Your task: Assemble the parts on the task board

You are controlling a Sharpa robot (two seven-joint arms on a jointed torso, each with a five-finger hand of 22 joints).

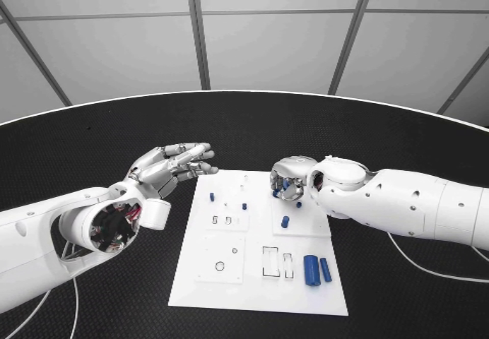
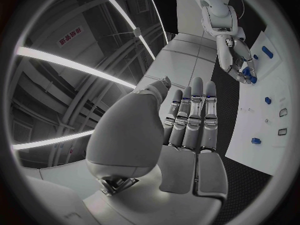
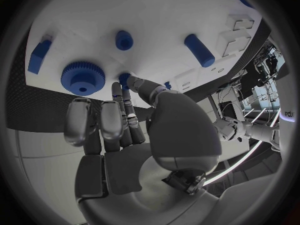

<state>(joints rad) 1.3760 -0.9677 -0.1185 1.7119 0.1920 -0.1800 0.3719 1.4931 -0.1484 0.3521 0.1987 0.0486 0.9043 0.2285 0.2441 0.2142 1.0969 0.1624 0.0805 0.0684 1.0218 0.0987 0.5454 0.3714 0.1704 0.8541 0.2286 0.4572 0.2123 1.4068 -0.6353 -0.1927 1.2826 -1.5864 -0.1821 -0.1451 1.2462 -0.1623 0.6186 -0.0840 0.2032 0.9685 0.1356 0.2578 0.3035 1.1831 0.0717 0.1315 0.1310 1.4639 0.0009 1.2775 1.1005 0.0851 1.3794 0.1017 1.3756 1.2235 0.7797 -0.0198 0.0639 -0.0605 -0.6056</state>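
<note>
I see the white task board (image 1: 255, 282) lying in the middle of the black counter (image 1: 102, 141). My left robot hand (image 1: 175, 166) hangs above the counter just off the board's left edge, released, its fingers (image 2: 194, 110) stretched out side by side and holding nothing. My right robot hand (image 1: 290, 180) sits over the board's far right corner, fingers curled downward near a blue gear (image 3: 82, 77). In the right wrist view the fingertips (image 3: 119, 92) reach toward a small blue piece (image 3: 124, 78) beside that gear, but I cannot tell whether they grip it or merely touch the board.

Other blue parts are spread on the board: two cylinders (image 1: 317, 270) lie side by side near the right edge at the near end, a short peg (image 1: 285, 222) lies between them and the right robot hand, and small pegs (image 1: 212, 197) stand toward the far left. Rectangular slots (image 1: 271, 261) are cut into the board's near half.
</note>
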